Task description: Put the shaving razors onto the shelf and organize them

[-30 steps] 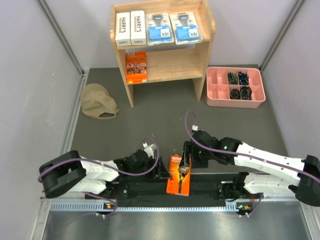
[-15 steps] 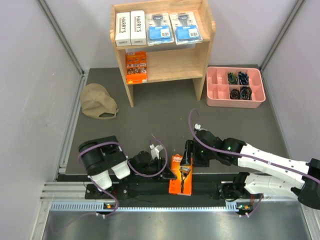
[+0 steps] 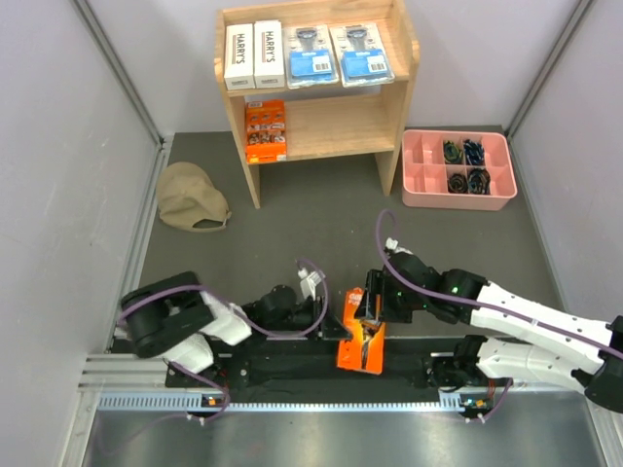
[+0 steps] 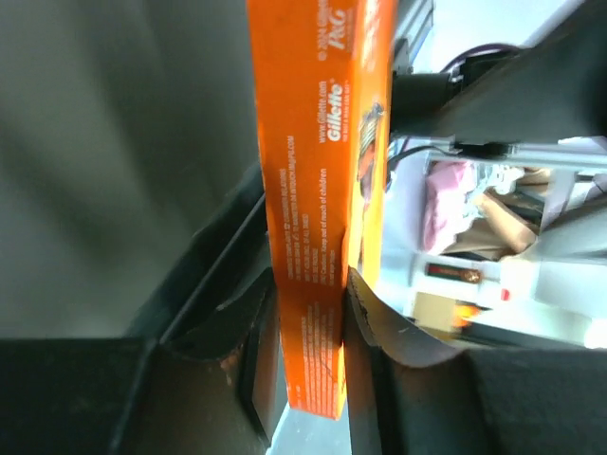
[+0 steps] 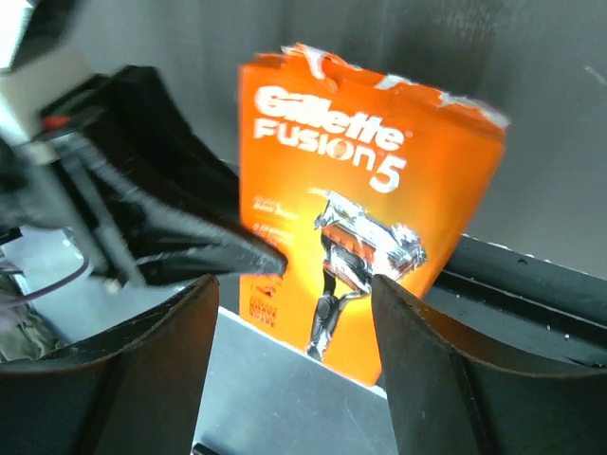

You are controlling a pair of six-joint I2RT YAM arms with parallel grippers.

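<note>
At the near edge of the grey bench (image 3: pixel 292 233), the left gripper (image 3: pixel 334 328) has its jaws clamped on an orange razor pack (image 3: pixel 361 346); the right gripper (image 5: pixel 292 280) faces it, jaws apart, gripping nothing.

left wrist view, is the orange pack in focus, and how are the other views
Left wrist: the orange pack is close up, its edge print readable, the background bright and soft. Right wrist: the pack's front is slightly smeared, the logo legible. Top external: mostly sharp and evenly lit, the left arm blurred by motion.

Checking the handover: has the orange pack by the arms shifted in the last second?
Yes. The orange pack has shifted slightly right along the black base bar.
</note>
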